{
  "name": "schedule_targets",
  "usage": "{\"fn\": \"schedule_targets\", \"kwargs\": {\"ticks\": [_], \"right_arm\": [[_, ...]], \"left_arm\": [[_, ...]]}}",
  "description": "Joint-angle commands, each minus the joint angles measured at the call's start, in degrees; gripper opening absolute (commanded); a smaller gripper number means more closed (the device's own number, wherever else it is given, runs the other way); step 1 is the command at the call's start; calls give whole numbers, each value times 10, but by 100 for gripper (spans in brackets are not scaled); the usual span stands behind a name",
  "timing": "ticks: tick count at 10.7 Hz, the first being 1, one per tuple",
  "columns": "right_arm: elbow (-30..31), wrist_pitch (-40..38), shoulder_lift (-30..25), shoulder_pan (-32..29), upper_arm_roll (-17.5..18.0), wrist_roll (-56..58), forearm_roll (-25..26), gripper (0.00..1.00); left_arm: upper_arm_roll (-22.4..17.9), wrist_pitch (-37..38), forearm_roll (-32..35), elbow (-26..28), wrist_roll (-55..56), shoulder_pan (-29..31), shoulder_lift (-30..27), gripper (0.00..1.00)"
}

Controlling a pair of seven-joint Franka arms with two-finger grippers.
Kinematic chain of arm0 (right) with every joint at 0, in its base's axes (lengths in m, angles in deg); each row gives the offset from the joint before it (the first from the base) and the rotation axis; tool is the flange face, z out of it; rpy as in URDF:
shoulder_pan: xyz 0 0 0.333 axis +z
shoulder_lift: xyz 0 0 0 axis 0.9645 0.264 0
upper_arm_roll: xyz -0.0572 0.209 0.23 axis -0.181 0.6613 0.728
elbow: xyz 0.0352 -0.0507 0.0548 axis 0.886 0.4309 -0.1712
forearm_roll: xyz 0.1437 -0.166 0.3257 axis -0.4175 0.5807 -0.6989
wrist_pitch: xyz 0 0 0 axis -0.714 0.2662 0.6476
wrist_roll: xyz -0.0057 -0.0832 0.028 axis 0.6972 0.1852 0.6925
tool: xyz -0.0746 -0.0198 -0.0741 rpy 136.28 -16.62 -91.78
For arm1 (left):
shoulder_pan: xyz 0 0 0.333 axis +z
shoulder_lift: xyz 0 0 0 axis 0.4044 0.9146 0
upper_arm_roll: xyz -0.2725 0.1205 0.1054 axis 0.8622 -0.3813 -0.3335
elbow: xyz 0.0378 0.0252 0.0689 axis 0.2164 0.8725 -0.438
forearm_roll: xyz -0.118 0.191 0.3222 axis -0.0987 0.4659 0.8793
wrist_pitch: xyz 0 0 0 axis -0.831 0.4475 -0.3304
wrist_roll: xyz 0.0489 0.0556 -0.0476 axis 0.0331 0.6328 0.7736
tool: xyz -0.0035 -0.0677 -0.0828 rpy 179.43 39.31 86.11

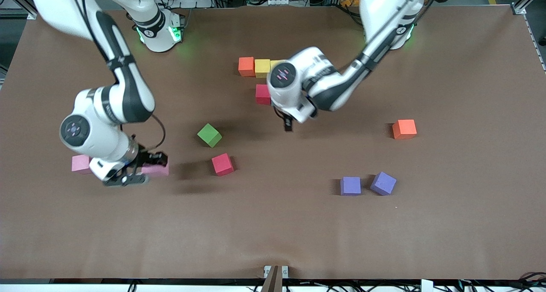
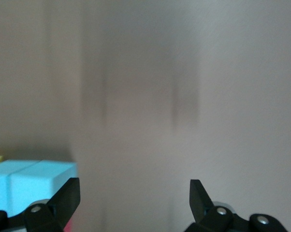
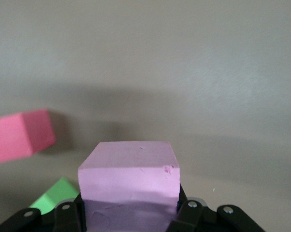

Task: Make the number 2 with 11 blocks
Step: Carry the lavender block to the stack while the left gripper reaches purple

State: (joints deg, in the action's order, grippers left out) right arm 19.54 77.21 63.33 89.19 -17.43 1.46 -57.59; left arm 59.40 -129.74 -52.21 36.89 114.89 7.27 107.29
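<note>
My right gripper (image 1: pixel 143 171) is shut on a pink block (image 1: pixel 156 169) (image 3: pixel 128 166) well above the right arm's end of the table, beside a second pink block (image 1: pixel 80 163). Of the number 2, a row of orange (image 1: pixel 246 66), yellow (image 1: pixel 262 68) and a half-hidden yellow block (image 1: pixel 275 63) shows, with a red block (image 1: pixel 262 94) just nearer the camera. My left gripper (image 1: pixel 288 124) (image 2: pixel 134 187) hangs open and empty beside two light blue blocks (image 2: pixel 29 183), which the arm hides in the front view.
Loose blocks lie on the brown table: green (image 1: pixel 209 135) (image 3: pixel 56 195), red (image 1: pixel 222 164) (image 3: pixel 21 135), two purple (image 1: pixel 350 185) (image 1: pixel 383 183) and orange (image 1: pixel 404 129) toward the left arm's end.
</note>
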Motion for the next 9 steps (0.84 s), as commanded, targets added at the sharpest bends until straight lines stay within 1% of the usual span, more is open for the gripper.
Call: {"fn": "schedule_targets", "kwargs": {"ticks": [1, 3, 5, 6, 9], "right_arm": [[103, 17, -88, 48, 0, 80, -8, 35], [156, 45, -126, 104, -1, 98, -8, 35], [179, 51, -140, 173, -4, 99, -1, 34], [183, 55, -140, 204, -5, 99, 10, 34], [205, 61, -140, 257, -4, 100, 104, 33]], "left_arm": [[7, 10, 24, 0, -33, 65, -9, 100], [7, 10, 25, -13, -81, 107, -9, 100], [6, 11, 33, -19, -132, 131, -16, 100], [6, 11, 40, -21, -153, 140, -17, 100], [6, 11, 46, -35, -213, 168, -21, 100]]}}
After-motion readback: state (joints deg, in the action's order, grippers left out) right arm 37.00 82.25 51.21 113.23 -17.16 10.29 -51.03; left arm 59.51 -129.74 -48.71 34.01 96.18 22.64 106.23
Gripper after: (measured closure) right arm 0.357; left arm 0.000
